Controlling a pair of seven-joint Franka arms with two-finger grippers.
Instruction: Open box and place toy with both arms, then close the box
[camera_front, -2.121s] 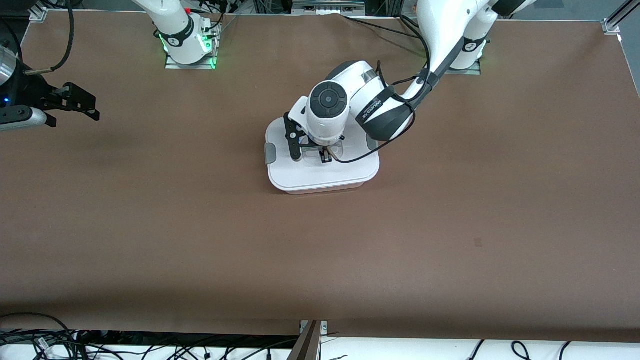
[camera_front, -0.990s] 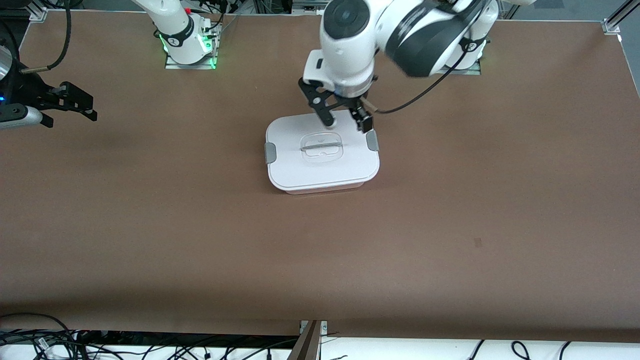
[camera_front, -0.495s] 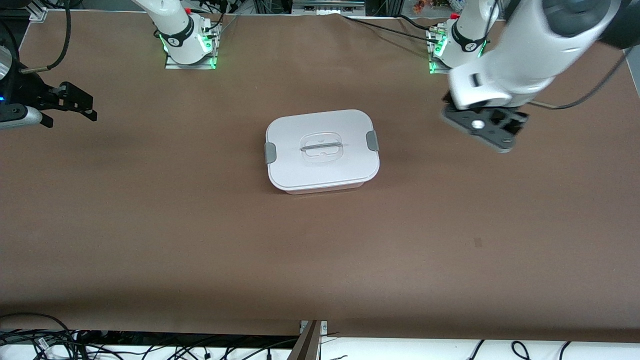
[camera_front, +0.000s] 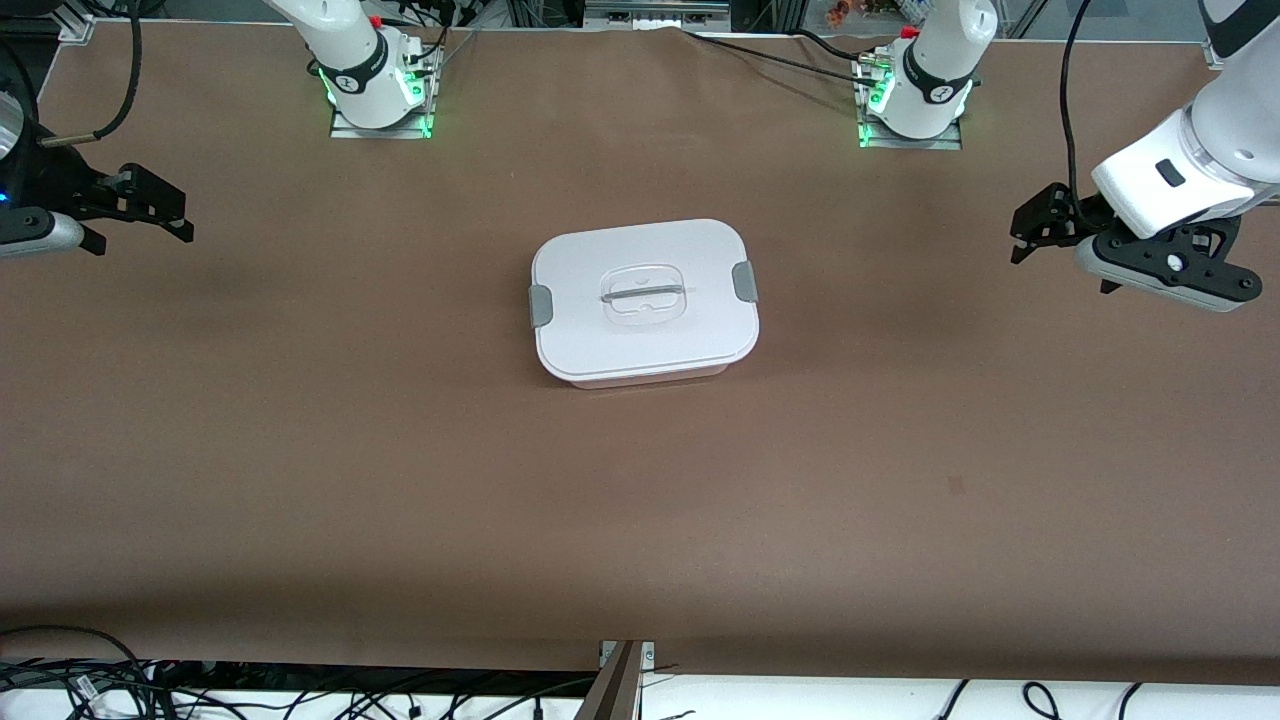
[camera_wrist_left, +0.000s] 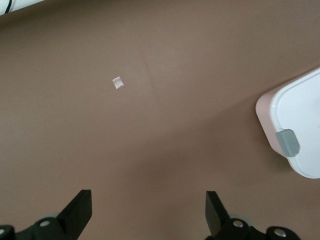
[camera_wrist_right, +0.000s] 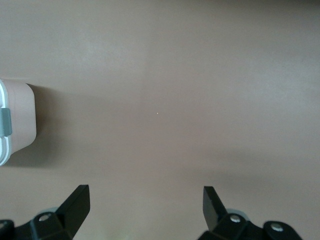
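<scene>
Two pincers spread wide and empty, left pincer (camera_front: 1035, 228) and right pincer (camera_front: 160, 208) over opposite desk (camera_front: 640, 500) ends, box (camera_front: 643, 300) lidded mid-desk.

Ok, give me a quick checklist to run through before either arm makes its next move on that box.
1. Lid seated on the box: ok, it sits flat on the tub.
2. Grey side clips latched: cannot tell.
3. Left gripper empty and open: ok, over bare table toward the left arm's end.
4. Right gripper empty and open: ok, waiting over the right arm's end.
5. Toy in sight: not ok, no view shows it.
6. Lid handle unobstructed: ok.
</scene>
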